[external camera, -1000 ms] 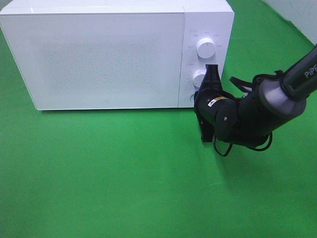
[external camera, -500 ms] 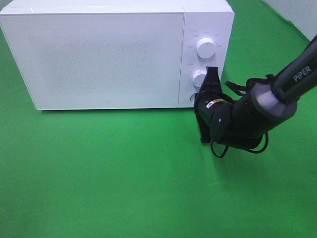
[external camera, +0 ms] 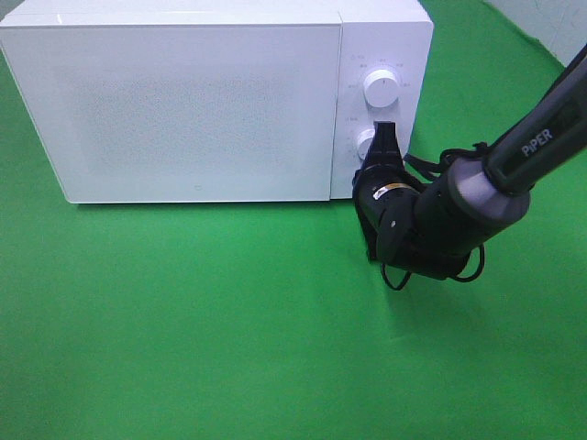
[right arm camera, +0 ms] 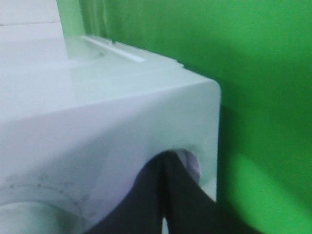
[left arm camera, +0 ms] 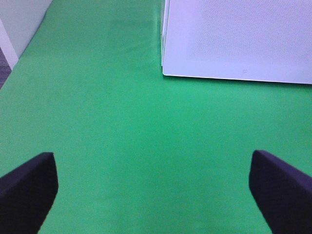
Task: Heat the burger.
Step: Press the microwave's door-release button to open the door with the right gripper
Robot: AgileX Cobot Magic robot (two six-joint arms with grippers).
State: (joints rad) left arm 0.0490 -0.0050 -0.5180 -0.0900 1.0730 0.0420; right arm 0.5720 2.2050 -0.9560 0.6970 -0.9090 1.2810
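Two knobs on the white microwave (external camera: 197, 101), and the right gripper (external camera: 386, 131) has its jaws pressed together by the lower knob (external camera: 367, 144). Over the green surface (external camera: 229, 321) the left gripper (left arm camera: 155, 195) hangs, jaws spread wide and holding nothing. Microwave door shut, burger not visible from here.

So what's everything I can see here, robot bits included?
microwave: one, white, door shut, at the back of the cloth.
knobs: two, white, on its right panel, upper knob above lower knob.
cloth: one, green, under everything.
burger: none in view.
right arm: one, black and grey, jaws shut at the lower knob.
left jaws: one pair, black fingers, wide open above the cloth.
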